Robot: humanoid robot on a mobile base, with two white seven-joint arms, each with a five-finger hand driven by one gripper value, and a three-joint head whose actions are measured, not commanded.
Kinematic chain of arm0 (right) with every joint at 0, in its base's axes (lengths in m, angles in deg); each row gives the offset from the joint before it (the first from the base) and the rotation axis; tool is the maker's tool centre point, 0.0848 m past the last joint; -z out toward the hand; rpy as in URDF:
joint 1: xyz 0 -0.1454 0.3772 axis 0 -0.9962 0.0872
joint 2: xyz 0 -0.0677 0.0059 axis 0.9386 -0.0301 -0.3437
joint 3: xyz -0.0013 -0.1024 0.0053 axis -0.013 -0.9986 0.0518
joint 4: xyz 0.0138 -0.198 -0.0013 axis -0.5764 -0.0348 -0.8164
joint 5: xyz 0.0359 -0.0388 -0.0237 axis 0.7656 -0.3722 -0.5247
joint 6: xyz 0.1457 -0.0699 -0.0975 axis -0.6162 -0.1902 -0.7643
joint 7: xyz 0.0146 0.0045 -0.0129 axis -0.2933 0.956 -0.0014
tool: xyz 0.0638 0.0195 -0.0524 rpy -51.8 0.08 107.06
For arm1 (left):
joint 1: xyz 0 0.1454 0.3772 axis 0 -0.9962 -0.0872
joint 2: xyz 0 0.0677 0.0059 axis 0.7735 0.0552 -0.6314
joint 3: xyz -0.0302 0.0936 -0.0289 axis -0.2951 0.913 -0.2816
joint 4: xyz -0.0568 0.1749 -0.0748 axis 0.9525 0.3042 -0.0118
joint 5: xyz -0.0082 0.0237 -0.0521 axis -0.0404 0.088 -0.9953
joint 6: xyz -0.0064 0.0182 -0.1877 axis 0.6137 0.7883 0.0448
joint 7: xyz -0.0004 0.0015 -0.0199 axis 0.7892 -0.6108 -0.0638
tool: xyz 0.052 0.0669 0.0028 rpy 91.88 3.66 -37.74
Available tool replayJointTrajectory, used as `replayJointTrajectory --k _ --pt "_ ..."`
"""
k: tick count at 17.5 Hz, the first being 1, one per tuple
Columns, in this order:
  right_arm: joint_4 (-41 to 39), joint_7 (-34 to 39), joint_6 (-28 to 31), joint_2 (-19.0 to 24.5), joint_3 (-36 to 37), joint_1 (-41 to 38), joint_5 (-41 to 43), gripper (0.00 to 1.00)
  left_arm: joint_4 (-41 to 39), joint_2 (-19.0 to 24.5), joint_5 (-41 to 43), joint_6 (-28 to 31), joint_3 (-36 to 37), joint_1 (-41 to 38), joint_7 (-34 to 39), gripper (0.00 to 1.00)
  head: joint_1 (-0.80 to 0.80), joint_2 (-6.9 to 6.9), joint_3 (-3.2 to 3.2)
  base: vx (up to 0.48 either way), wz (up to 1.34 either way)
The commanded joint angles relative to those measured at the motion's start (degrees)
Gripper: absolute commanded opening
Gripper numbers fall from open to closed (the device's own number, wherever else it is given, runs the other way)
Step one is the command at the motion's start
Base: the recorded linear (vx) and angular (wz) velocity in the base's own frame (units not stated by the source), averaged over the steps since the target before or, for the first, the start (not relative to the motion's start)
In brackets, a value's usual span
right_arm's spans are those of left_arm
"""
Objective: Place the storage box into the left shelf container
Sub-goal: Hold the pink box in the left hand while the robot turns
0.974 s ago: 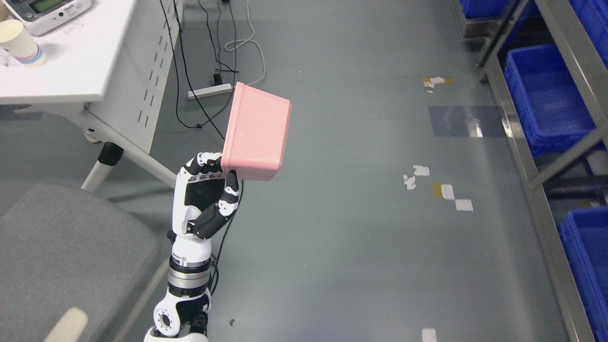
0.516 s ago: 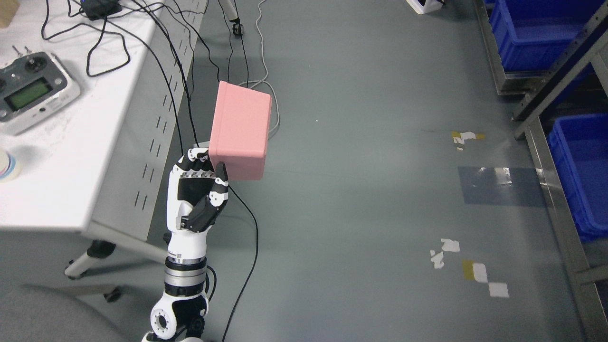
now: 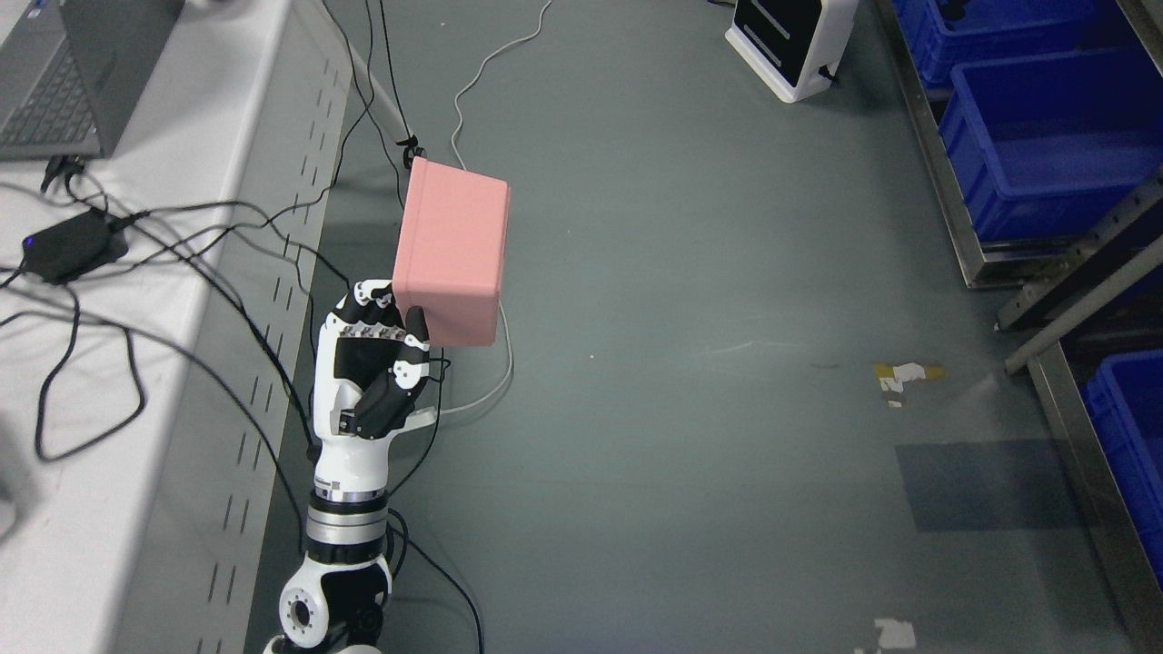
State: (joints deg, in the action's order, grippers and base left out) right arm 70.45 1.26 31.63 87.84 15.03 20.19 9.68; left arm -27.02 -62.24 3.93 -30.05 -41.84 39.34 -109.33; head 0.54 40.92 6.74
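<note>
My left hand point(image 3: 371, 381) is clamped on the pink storage box point(image 3: 452, 250) at its lower corner. I hold it over the grey floor point(image 3: 690, 381), long axis running from six toward twelve o'clock. The worktop point(image 3: 136, 363) lies at nine o'clock.
</note>
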Motion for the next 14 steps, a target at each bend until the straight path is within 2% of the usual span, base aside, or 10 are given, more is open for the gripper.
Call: replayJointTrajectory --k 1,6,11,14 --pt "-1.0 -0.1 0.1 -1.0 0.2 0.4 0.1 1.0 -0.3 1.0 -0.1 0.3 0.1 0.2 -0.3 0.02 0.0 0.0 0.0 0.592 -0.13" --pt "-1.0 0.0 0.1 -1.0 0.2 0.4 0.1 1.0 -0.3 1.0 -0.2 -1.0 4.3 -2.4 -1.0 0.02 0.0 0.0 0.0 0.543 -0.55" --pt "-1.0 0.0 0.1 -1.0 0.2 0.4 0.1 1.0 -0.3 1.0 -0.1 -3.9 10.5 -7.6 -1.1 0.02 0.0 0.0 0.0 0.479 -1.34" --pt "-1.0 -0.1 0.1 -1.0 0.2 0.4 0.1 1.0 0.1 2.9 -0.1 -7.5 16.5 -13.3 -2.0 0.02 0.0 0.0 0.0 0.409 -1.33"
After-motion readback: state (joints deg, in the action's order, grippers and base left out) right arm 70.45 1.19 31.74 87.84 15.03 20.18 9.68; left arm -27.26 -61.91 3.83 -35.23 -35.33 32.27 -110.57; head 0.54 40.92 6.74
